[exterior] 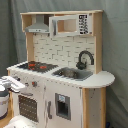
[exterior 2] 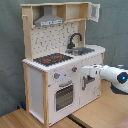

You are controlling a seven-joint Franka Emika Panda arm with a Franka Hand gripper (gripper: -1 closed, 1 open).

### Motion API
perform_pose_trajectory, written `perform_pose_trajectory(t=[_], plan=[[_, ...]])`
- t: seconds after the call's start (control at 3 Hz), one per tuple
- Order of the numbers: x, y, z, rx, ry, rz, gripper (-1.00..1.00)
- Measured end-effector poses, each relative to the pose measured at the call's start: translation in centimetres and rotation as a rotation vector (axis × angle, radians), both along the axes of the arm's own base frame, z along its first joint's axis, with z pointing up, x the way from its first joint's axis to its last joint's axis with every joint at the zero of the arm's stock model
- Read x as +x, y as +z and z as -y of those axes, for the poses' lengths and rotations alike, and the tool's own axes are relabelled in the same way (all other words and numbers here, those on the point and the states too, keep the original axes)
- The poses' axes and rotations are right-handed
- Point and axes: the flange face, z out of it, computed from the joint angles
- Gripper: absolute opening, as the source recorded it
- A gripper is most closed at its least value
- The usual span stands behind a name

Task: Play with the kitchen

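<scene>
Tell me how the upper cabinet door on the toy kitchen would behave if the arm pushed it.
The upper cabinet door stands swung open in the second exterior view, so it would probably pivot easily on its hinges. It looks like a thin framed panel, likely light and stiff. The kitchen is tall and narrow, so a hard push high up might rock it.

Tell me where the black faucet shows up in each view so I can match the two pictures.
First exterior view: the faucet stands right of centre, behind the sink, with the hob to its left.
Second exterior view: the faucet sits above centre, slightly right, behind the sink, hob lower left.
Shared landmark: the grey hood, upper left in both exterior views.
</scene>
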Motion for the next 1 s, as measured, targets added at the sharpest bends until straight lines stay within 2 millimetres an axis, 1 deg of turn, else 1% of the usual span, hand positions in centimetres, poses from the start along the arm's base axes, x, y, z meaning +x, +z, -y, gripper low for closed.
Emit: perform_pose_trajectory(t=[0.33, 1.0], plan=[[-2.0, 3.3, -0.7, 0.042, 0.003, 0.045, 1.0], [-5.2, 8.7, -0.8, 0.081, -0.036, 0.085, 1.0]])
